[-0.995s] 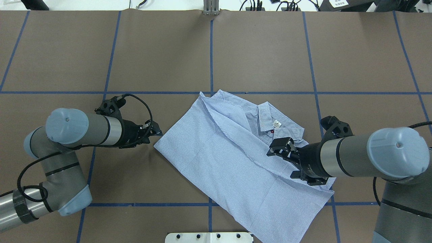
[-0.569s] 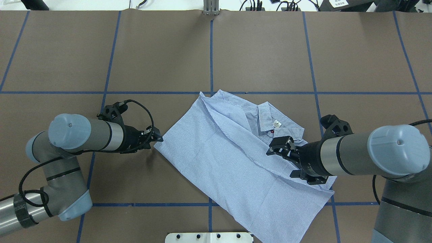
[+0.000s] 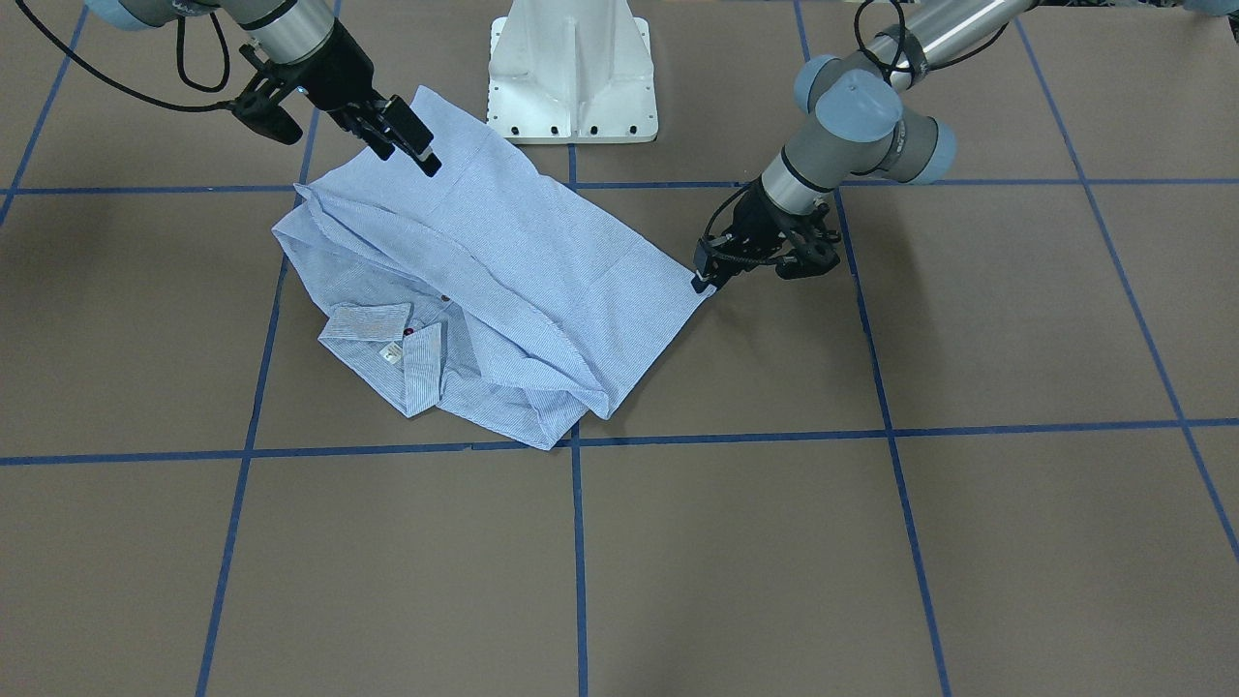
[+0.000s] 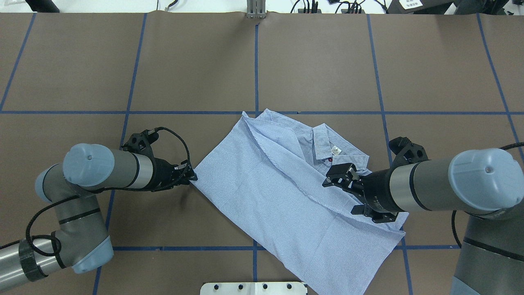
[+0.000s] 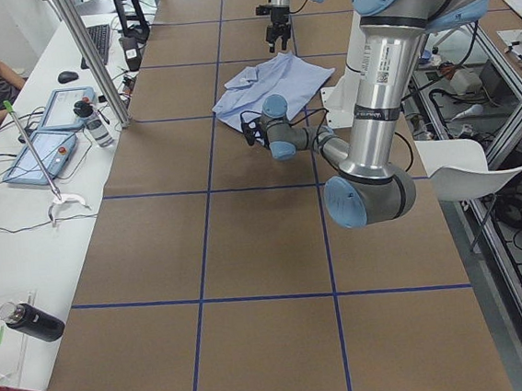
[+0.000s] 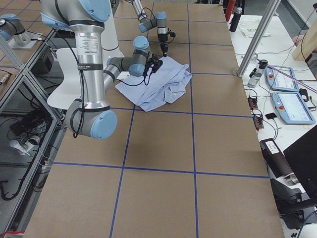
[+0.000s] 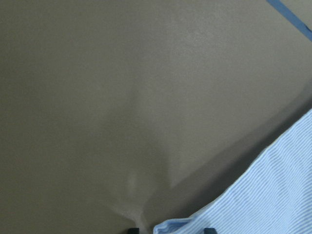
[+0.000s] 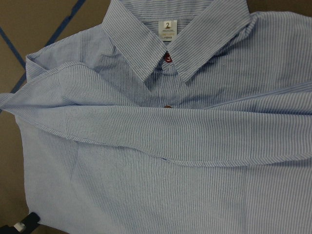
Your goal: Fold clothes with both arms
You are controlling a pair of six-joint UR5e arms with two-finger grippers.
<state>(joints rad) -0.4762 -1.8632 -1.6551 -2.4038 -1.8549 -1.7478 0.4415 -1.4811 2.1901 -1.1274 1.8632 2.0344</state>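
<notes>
The shirt (image 4: 278, 192) lies near the middle of the brown table (image 4: 196, 61). It is partly folded, with the collar (image 4: 323, 141) and its small white label (image 4: 336, 150) facing up on the side of the robot's right arm.

The left gripper (image 4: 191, 177) is low on the table at the shirt's pointed corner (image 7: 168, 228). In the left wrist view the two fingertips (image 7: 209, 230) stand apart, with that corner just between them and not yet pinched. The right gripper (image 4: 337, 177) hangs above the cloth just beside the collar. Its fingers are spread wide and hold nothing.

I judge that the step in hand is to take the cloth at two places before a fold is carried over.

- **Left gripper:** only a little of the corner is between the fingers, so it should go slightly further in before it closes. Otherwise the thin fabric may slip out when lifted. The fingertips should stay close to the table, so that they take all the layers of the corner. I cannot tell how many layers lie there.
- **Right gripper:** it should come down on one clear edge, not on the flat middle, where it would only bunch the cloth.
- **The lift:** both arms should rise together and at equal height, so that the shirt is not dragged or twisted.
</notes>
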